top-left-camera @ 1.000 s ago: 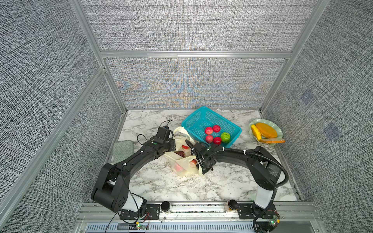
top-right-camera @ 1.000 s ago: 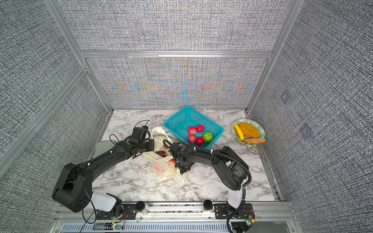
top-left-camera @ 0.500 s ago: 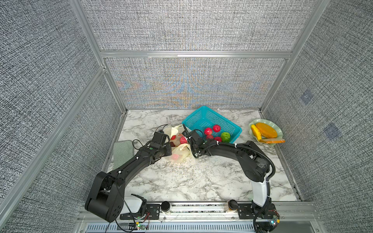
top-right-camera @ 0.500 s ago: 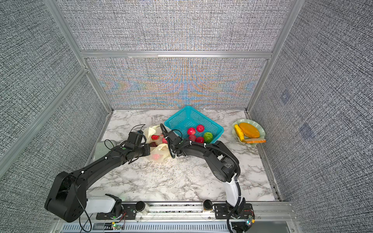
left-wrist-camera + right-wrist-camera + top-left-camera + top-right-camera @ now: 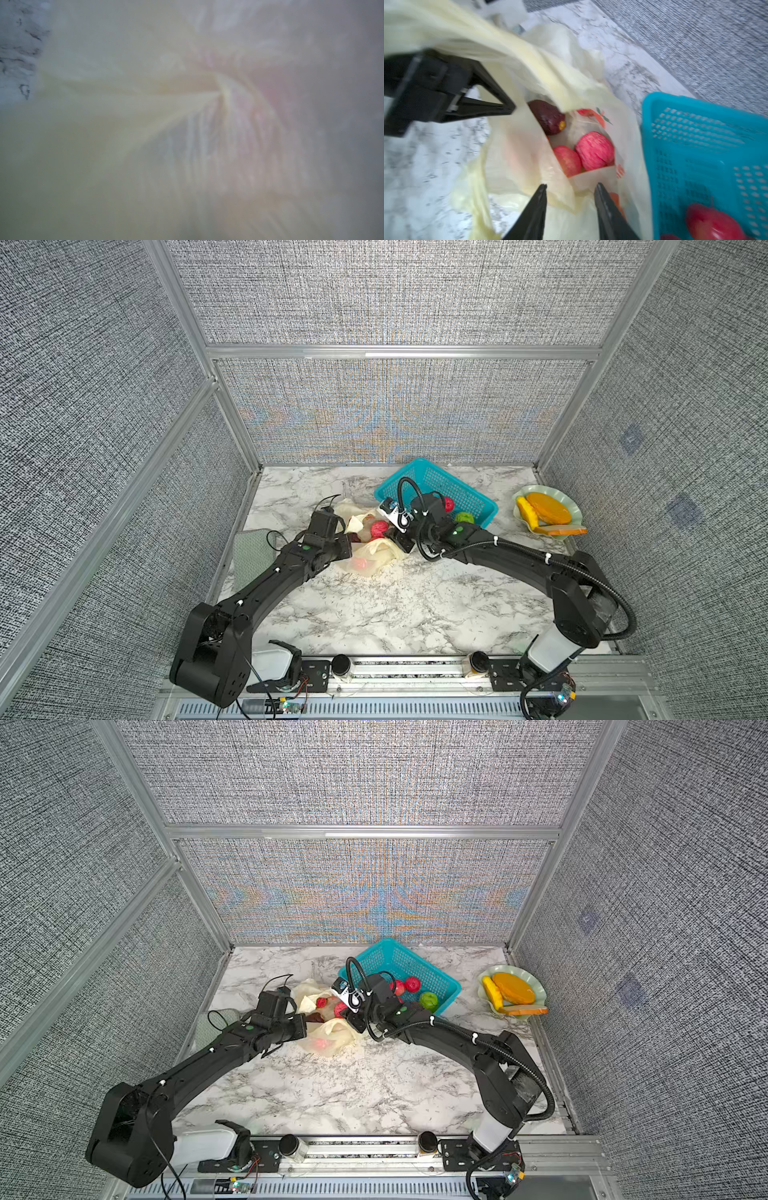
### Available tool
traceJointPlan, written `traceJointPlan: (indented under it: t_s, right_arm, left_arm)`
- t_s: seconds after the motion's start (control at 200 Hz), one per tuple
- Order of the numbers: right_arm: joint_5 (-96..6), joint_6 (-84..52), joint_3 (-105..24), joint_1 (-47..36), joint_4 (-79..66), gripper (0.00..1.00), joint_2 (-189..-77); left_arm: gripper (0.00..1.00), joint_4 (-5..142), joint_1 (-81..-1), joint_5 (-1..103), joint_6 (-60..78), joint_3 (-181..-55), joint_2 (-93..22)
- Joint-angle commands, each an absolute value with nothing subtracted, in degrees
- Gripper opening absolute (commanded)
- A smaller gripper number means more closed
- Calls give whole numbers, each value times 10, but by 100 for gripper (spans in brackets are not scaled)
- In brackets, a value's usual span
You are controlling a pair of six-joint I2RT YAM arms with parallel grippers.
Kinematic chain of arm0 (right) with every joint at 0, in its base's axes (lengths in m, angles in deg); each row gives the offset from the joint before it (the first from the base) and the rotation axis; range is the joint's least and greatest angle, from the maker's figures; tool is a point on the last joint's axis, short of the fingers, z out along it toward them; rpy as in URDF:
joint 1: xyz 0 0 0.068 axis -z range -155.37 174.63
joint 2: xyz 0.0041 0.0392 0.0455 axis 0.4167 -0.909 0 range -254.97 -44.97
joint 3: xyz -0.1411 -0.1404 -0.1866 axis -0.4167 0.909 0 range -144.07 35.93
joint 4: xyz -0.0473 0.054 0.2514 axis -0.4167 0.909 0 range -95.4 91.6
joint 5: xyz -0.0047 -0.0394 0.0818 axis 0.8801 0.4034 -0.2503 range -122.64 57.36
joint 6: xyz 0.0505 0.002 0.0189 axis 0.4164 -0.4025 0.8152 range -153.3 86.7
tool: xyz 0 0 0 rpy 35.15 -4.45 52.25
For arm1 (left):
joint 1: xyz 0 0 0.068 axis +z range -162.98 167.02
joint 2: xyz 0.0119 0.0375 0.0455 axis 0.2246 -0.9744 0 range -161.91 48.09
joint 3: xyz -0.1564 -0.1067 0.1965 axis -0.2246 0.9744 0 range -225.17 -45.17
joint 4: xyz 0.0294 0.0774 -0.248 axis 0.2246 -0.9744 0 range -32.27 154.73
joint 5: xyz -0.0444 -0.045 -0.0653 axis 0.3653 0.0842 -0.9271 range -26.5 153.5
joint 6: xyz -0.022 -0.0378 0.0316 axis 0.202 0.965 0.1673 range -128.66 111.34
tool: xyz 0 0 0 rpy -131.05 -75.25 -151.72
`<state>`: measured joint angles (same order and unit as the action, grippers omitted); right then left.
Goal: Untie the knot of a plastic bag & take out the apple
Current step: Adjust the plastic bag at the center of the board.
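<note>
Two round pink-red apples (image 5: 595, 150): inside thin translucent pale yellow plastic bag (image 5: 517, 158), just ahead of right claw (image 5: 570, 187)
Right claw: parted narrowly, empty
Left claw (image 5: 510, 109): pinched tight on the bag's plastic

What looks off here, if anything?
The left wrist view is smothered: the plastic bag fills it, nearly all blur. Otherwise nothing odd: the bag's mouth is open, two red apples lie inside, and the right gripper is open at the mouth.
</note>
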<state>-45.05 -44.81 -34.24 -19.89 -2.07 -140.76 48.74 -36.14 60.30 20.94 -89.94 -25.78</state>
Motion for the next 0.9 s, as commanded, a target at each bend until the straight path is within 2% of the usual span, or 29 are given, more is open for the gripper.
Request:
traceJointPlan:
  t_s: [0.0,0.27,0.61,0.896]
  right_arm:
    - [-577,-404,-369,-199,-4,35,-1427]
    - [-602,-386,-420,-200,41,28,-1509]
    - [-568,-394,-384,-230,122,25,-1531]
    - [-527,-376,-297,-260,161,25,-1517]
  left_arm:
    - [0,513,-361,587,212,-908,-245]
    - [0,574,-359,622,210,-904,-230]
    - [0,614,-348,647,189,-910,-233]
    - [0,617,-343,649,196,-890,-229]
